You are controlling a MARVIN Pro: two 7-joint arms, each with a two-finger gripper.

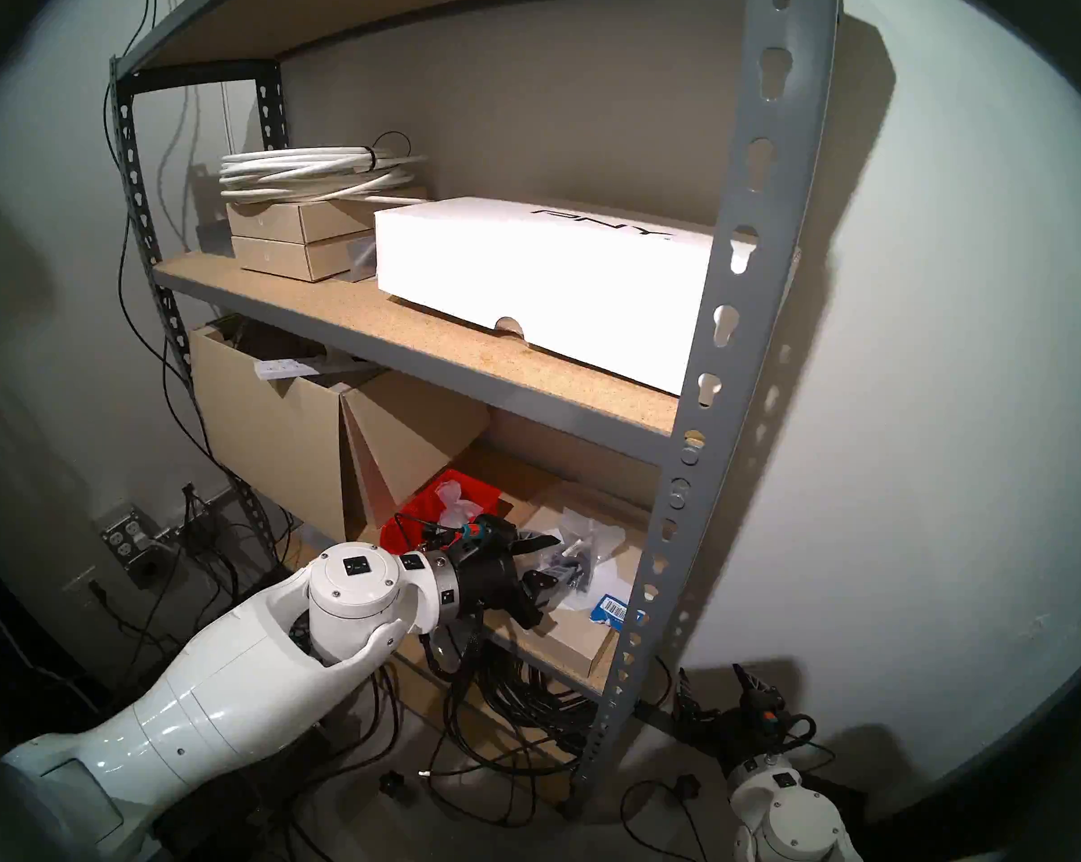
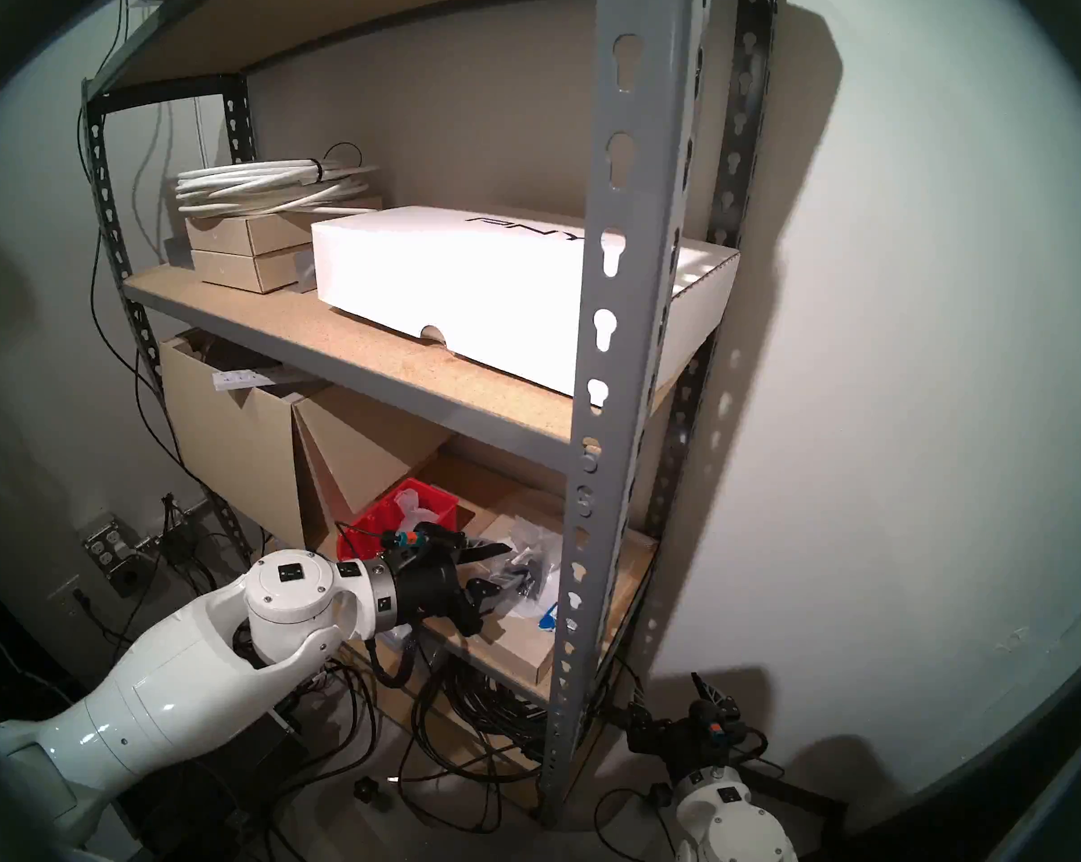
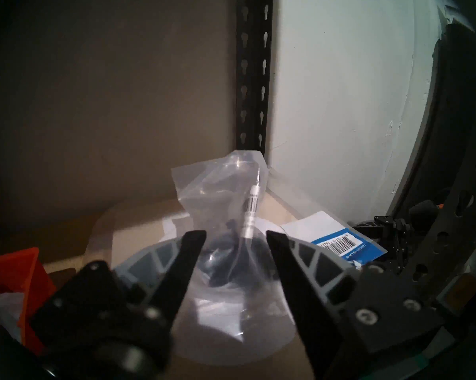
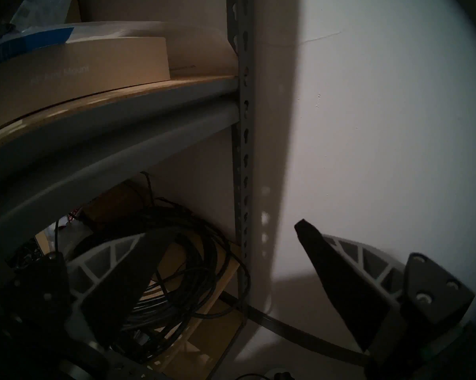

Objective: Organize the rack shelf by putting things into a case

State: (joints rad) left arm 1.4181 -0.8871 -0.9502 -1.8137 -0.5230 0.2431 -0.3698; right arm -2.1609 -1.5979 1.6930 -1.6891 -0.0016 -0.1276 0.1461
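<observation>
A: Risk from here? Thin film slipping out as the jaws of the left gripper come together on slack plastic rather than on the weight inside; could also snag the neighbouring flat bag with the blue-and-white barcode label, lying just beside.

B: Agreed. Jaws apart now, straddling the small clear plastic bag of black hardware parts, nothing clamped. Could also drag instead of lift, given the slick tan cardboard box underneath.

A: Look of the bag?

B: Crumpled, transparent, top standing up loosely; dark pieces pooled low, plus a slim silver cylindrical piece leaning upright inside. Sits on the lower board of the grey metal rack shelf, near the right front upright.

A: And the small bright red plastic bin?

B: Just left of the gripper, already holding some clear plastic.

A: Right gripper?

B: Spread wide, empty, low beside the rack.
</observation>
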